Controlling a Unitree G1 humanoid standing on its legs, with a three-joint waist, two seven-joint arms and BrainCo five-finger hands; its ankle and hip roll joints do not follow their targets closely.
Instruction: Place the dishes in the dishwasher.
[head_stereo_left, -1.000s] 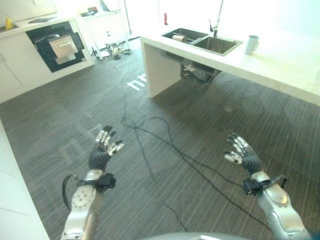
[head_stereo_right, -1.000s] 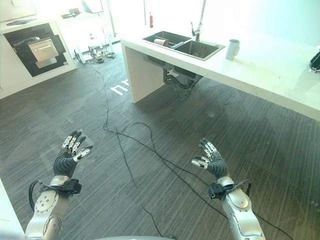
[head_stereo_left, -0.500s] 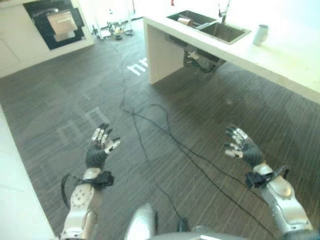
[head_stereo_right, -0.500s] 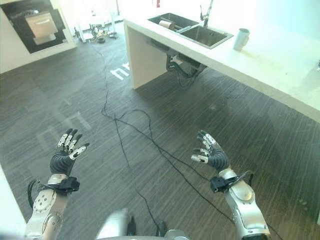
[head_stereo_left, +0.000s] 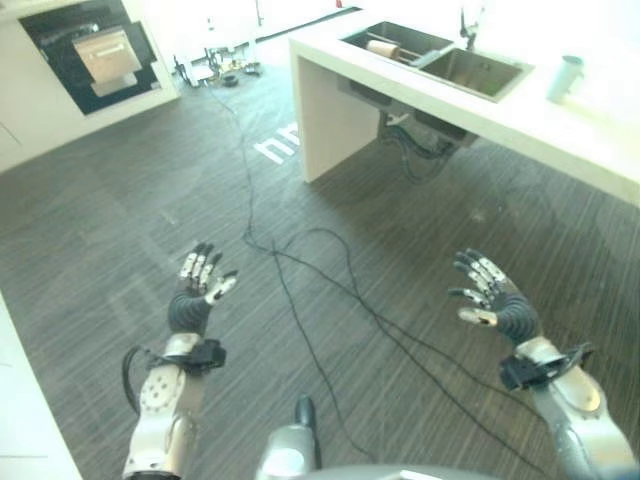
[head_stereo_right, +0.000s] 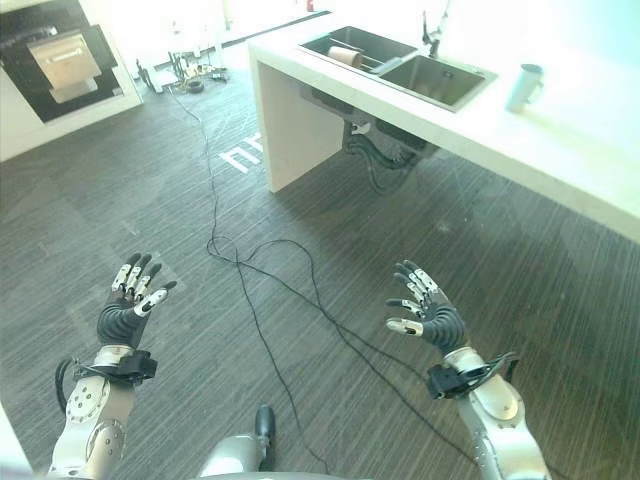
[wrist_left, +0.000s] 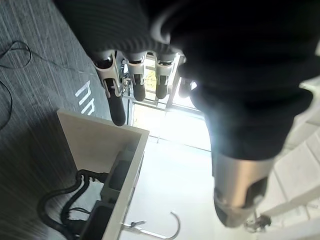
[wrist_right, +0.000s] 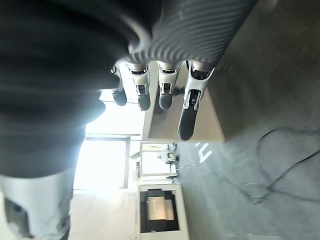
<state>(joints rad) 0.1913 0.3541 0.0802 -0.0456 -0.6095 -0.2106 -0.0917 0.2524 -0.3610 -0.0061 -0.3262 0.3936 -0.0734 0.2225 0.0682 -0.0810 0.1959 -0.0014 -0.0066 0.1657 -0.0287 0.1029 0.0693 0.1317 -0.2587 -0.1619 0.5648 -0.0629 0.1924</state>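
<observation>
Above the dark floor, the left hand (head_stereo_left: 198, 288) and right hand (head_stereo_left: 488, 302) hover with fingers spread, holding nothing. Dishes lie well ahead on the counter (head_stereo_left: 560, 140): a mug (head_stereo_left: 564, 78) right of the sink (head_stereo_left: 470, 70), nearer the right hand; no dishwasher identifiable

We see dark matt wood-grain floor (head_stereo_left: 120, 210), smooth pale counter (head_stereo_left: 560, 125) at 1 o'clock w/ brushed-metal sink (head_stereo_left: 480, 72).

The left hand (wrist_left: 150, 60) hangs empty, fingers (wrist_left: 116, 97) straight, above grey floor (wrist_left: 30, 125); beyond stands the pale worktop (wrist_left: 100, 135) with its tap (wrist_left: 165, 227).
</observation>
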